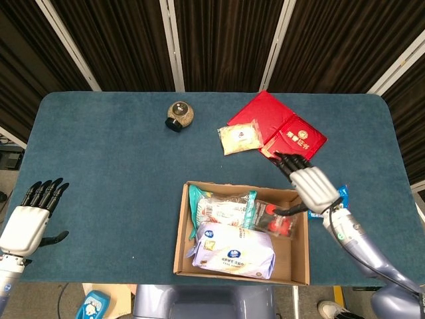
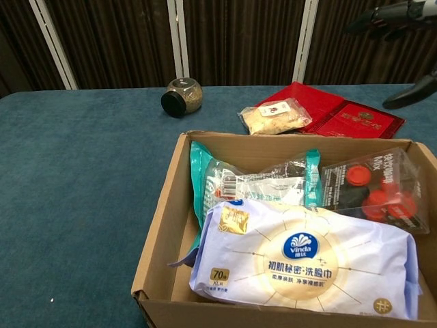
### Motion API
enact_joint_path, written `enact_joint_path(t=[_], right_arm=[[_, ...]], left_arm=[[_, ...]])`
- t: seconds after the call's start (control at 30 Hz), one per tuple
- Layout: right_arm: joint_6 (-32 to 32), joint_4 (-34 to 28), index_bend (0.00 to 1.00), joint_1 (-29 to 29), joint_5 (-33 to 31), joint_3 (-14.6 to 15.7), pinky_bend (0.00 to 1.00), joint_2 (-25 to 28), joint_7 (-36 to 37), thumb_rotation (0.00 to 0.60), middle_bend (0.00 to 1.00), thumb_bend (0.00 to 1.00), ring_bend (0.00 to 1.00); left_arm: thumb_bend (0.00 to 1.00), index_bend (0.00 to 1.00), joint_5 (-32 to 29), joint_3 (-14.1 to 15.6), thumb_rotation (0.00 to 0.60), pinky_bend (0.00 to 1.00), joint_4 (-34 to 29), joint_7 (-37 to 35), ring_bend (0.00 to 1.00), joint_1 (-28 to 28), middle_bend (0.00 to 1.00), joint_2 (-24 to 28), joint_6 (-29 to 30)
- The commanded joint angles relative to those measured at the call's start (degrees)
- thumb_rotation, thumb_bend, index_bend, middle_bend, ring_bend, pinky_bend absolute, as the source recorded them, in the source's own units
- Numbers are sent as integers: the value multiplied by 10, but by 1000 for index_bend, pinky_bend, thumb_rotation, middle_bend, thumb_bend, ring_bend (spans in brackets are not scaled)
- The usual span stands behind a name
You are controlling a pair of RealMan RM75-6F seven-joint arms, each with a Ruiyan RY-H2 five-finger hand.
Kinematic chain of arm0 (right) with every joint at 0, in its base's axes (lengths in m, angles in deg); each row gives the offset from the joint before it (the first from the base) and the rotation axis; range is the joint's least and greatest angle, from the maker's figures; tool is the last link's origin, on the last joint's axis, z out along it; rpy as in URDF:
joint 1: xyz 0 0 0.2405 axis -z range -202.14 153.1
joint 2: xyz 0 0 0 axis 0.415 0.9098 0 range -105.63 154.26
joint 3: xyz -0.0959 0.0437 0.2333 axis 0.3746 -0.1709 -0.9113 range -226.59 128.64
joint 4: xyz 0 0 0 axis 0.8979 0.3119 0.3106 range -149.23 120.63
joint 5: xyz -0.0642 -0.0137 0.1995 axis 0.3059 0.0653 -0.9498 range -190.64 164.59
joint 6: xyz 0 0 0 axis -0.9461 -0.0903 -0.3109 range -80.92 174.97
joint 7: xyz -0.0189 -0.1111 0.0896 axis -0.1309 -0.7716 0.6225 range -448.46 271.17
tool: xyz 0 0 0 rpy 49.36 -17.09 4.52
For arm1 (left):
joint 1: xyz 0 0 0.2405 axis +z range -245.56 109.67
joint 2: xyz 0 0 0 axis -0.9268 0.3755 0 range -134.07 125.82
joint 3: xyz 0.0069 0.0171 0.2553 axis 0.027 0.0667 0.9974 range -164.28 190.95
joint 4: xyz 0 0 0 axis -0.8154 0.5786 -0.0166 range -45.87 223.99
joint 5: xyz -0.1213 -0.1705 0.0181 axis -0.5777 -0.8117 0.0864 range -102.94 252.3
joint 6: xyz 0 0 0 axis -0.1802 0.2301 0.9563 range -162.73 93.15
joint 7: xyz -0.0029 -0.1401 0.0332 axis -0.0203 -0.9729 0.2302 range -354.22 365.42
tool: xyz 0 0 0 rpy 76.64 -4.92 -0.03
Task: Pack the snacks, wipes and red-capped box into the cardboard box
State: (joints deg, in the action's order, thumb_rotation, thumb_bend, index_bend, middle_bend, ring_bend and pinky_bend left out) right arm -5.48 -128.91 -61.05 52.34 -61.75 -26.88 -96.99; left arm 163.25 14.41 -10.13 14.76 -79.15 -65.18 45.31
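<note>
The cardboard box (image 1: 300, 234) (image 2: 164, 225) sits at the table's near middle. Inside it lie a white-and-lilac wipes pack (image 1: 232, 251) (image 2: 307, 260), a teal snack bag (image 1: 222, 209) (image 2: 256, 181) and the clear red-capped box (image 1: 277, 219) (image 2: 372, 191), which rests at the right side against the wipes. My right hand (image 1: 311, 188) hovers above the box's right wall, fingers spread, holding nothing; only its dark fingertips (image 2: 396, 14) show in the chest view. My left hand (image 1: 30, 222) hangs open over the table's near-left part.
A small pale snack packet (image 1: 240, 137) (image 2: 274, 115) lies on red envelopes (image 1: 279, 129) (image 2: 341, 113) behind the box. A round jar (image 1: 180, 115) (image 2: 181, 96) lies on its side at the back. A blue snack pack (image 1: 337, 199) lies right of the box, partly under my right hand.
</note>
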Motion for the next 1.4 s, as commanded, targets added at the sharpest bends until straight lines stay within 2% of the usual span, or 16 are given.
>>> enact_joint_path(t=[0.03,0.2,0.3,0.57,0.77,0.97,1.1,1.4], right_arm=[[-10,27,30,-9,-25,-10,66,20,-33,600,0,11,0],[30,87,33,-31,-97,-6,50,48,-71,600,0,5,0],[62,123,35,-36,-119,7,50,53,-76,600,0,5,0],[129,224,36,-28,-133,60,35,12,-68,600,0,0,0],[152,251,34,-8,-91,89,33,-28,-36,600,0,0,0],[132,291,30,12,-19,91,33,-85,18,600,0,0,0],[127,334,30,20,29,103,33,-120,45,600,0,0,0],[129,395,29,31,70,127,33,-165,66,600,0,0,0]], left_arm=[[0,0,-1,-1,600,0,0,0,0,0,0,0,-2],[0,0,-1,-1,600,0,1,-1,0,-1,0,0,-6],[0,0,1,-2,600,0,1,0,0,-1,0,-1,-5],[0,0,7,-2,600,0,3,-2,0,-1,0,-6,-5],[0,0,10,-4,600,0,7,-4,0,-3,0,-10,-9],[0,0,10,-2,600,0,5,-11,0,-6,0,-11,-17],[0,0,8,-3,600,0,6,-17,0,-7,0,-10,-20],[0,0,3,-3,600,0,8,-27,0,-7,0,-7,-24]])
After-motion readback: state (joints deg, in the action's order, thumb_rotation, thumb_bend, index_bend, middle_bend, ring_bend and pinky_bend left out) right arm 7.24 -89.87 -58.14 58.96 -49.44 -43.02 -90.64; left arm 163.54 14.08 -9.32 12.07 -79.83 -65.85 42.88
